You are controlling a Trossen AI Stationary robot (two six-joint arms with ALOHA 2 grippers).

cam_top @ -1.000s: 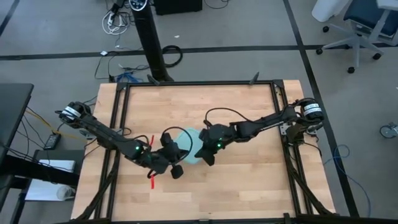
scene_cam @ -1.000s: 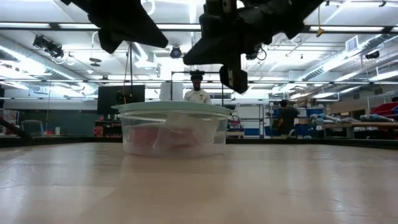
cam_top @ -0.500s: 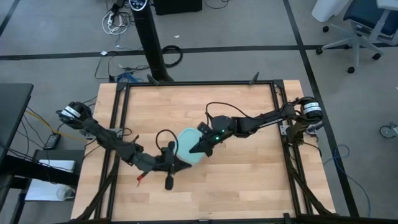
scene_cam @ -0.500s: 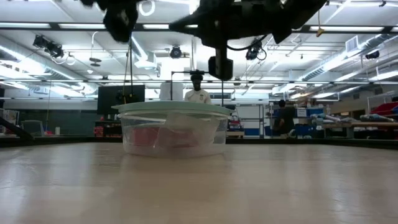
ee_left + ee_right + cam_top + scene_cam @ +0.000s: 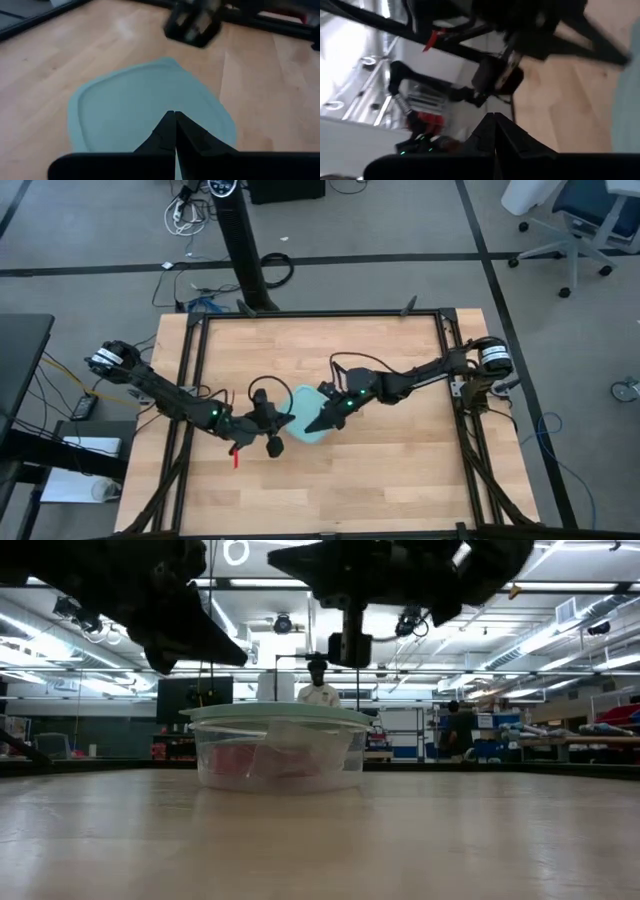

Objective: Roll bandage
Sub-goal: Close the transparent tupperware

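One lidded light-blue container [image 5: 305,416] near the middle of the tabletop [image 5: 400,480], one red tag [image 5: 235,457], two arms. Tag a short strip dangling from the left arm, just off the container's left side, toward the left edge — whether touching the wood, impossible to say. Left gripper [image 5: 174,131] poised over the container's lid, fingers clenched tip to tip, nothing between them. Right gripper [image 5: 494,131] above the container's right side, fingers likewise pressed together and empty. Seen level across the tabletop, one clear-walled container [image 5: 280,752] with something reddish blurred inside, both arms hanging dark above it. Wide bare wood along the near edge, the far edge and the whole right side — crowded only around the container. People [image 5: 318,690] standing in the room beyond.
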